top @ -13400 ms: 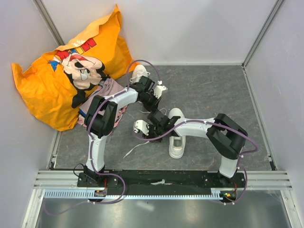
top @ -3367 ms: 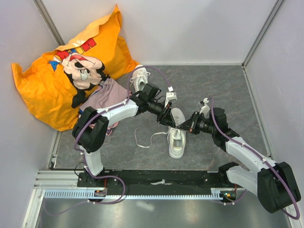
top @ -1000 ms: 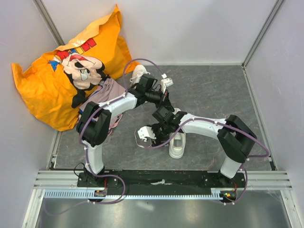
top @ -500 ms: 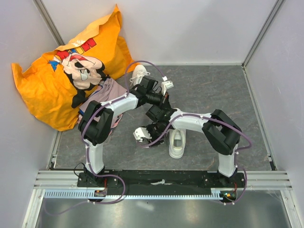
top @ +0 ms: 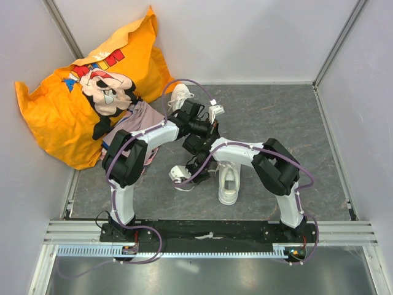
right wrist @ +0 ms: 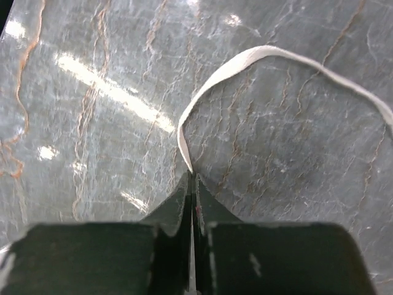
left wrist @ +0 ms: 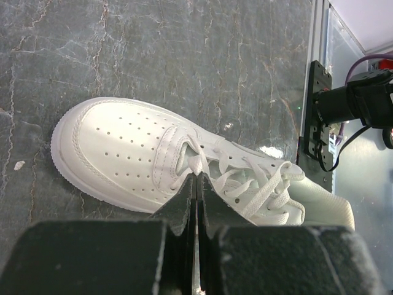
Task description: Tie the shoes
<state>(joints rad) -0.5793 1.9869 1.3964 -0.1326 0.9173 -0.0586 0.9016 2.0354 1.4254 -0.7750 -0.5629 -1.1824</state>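
R gripper [right wrist: 191, 175]: pinched shut on end of long white flat lace [right wrist: 258, 54], left of white perforated low-top sneaker [top: 228, 184].
L gripper [left wrist: 196, 178]: closed on lace strand [left wrist: 199, 161] at that sneaker's front eyelets.
2nd sneaker [top: 179, 95]: well behind it.

From above, I can't see the toe of the near sneaker [top: 228, 184] under my right arm [top: 236, 148]. On the right wrist camera, the lace [right wrist: 245, 66] runs off the right edge.

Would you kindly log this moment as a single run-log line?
phase: lace handling | left gripper: shut at laces of near shoe | right gripper: shut on loose lace, at table level | far shoe: untouched
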